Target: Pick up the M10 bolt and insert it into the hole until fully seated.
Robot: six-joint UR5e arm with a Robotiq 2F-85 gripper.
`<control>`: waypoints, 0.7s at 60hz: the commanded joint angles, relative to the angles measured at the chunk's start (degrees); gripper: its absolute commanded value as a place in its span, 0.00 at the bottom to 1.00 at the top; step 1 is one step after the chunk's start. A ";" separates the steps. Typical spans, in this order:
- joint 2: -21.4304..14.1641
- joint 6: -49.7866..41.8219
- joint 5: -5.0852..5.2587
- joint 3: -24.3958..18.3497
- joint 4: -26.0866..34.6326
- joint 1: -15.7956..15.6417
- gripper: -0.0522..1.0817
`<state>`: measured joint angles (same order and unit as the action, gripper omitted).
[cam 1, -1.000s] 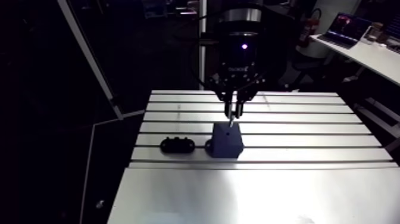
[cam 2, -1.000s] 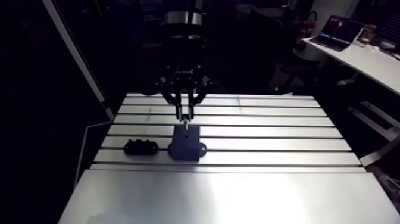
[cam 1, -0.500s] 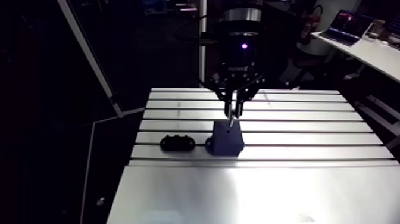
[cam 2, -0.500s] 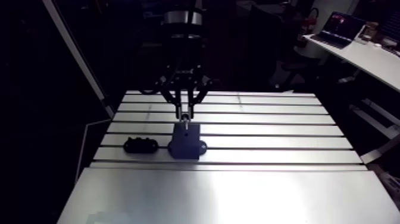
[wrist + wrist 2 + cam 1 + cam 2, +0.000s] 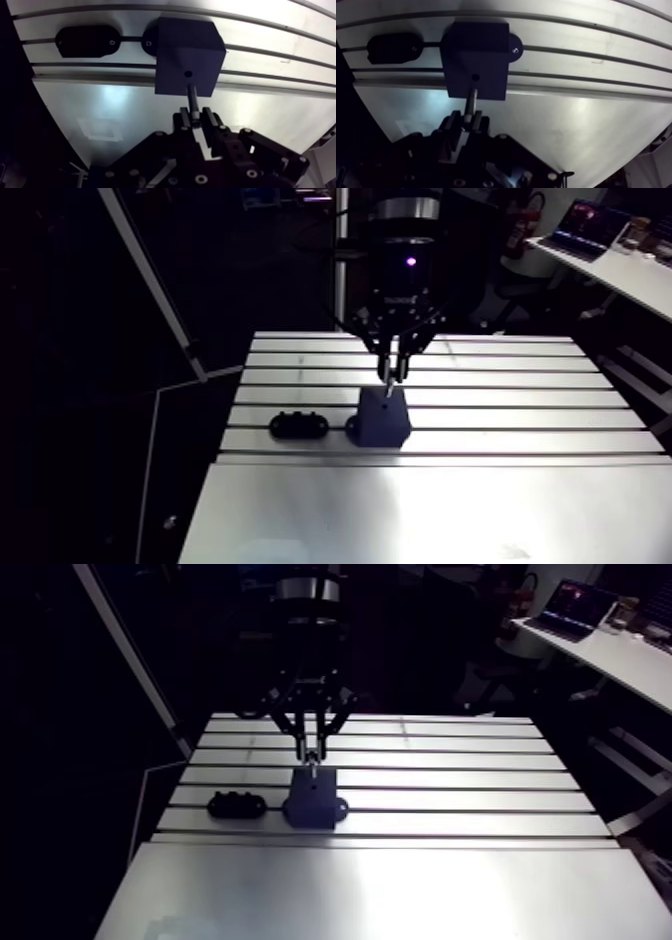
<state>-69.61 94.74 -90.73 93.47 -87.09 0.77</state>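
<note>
Right now your hand is drawn narrow and clamped on the M10 bolt. The two fingers pinch it at its thicker end. In the wrist view the bolt's shank sticks straight out ahead of the hand, toward the dark block on the tabletop.

The bolt's tip lies over the block's near face, just short of the small round hole and roughly in line with it. You cannot tell from either view whether the tip is touching the block. Almost the whole shank shows outside the hole, so the bolt is not seated.

In the arm view the hand hangs upright directly above the block, with the bolt pointing down at its top. The block sits across one of the tabletop's slots, with a round mounting ear on each side. Just beside it along the same slot, with a small gap, lies a black oblong fixture, well clear of the hand.
</note>
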 commanded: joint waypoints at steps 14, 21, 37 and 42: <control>0.74 -0.04 0.07 0.18 -0.04 -0.42 0.99; 0.76 -0.04 -0.01 0.35 -0.05 -0.42 0.99; 0.93 -0.04 -0.28 0.37 -0.05 -0.42 0.99; 1.02 -0.04 -0.35 0.36 -0.05 -0.42 0.99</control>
<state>-68.76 94.70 -90.88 93.84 -87.13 0.34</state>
